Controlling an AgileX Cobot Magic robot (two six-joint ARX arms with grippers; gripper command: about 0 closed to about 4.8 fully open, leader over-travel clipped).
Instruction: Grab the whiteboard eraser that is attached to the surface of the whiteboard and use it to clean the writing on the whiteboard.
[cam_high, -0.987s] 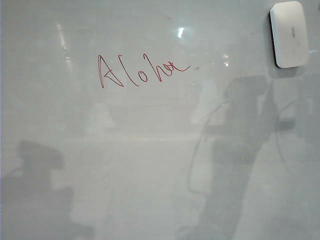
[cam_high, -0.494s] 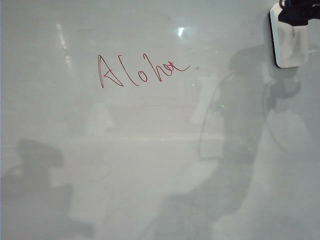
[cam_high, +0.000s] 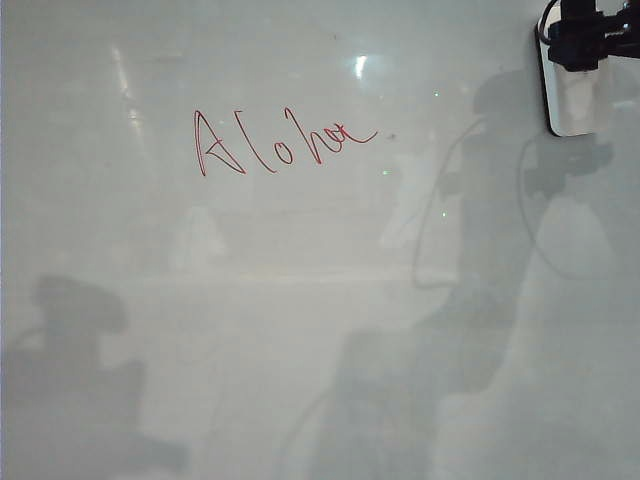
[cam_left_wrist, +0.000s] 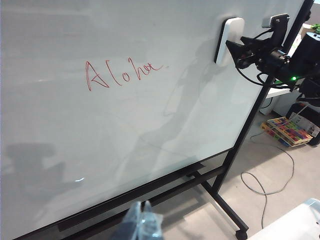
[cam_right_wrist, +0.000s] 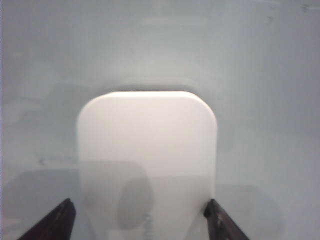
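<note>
Right hand (cam_right_wrist: 139, 220): at the whiteboard's upper right corner, jaws spread wide, one dark fingertip at each long side of the whiteboard eraser (cam_right_wrist: 147, 160); nothing gripped yet, a sliver of gap showing only on the left side.
Left hand (cam_left_wrist: 142, 225): low and well back from the board, only its pale fingertips showing; cannot tell how far open; holds nothing visible.
Whiteboard eraser, position: stuck flat on the whiteboard (cam_high: 300, 300), top right in the exterior view, partly covered by the right hand (cam_high: 590, 45).
Eraser, long axis: runs up and down the board; the jaws straddle its short width.
Direction from hand: straight ahead, centred between the fingers.
Nearer arm: right, by far.
Writing (cam_high: 285, 140): red "Aloha", well apart from the eraser, off toward the left of the exterior view and slightly lower.
Edges: the board's right edge and black stand post (cam_left_wrist: 260, 100) lie just beside the eraser.
Open room: bare board between eraser and writing, nothing in the way of a sideways sweep.
Next move, judged: close on the eraser's sides, pull it off, then carry it across.
</note>
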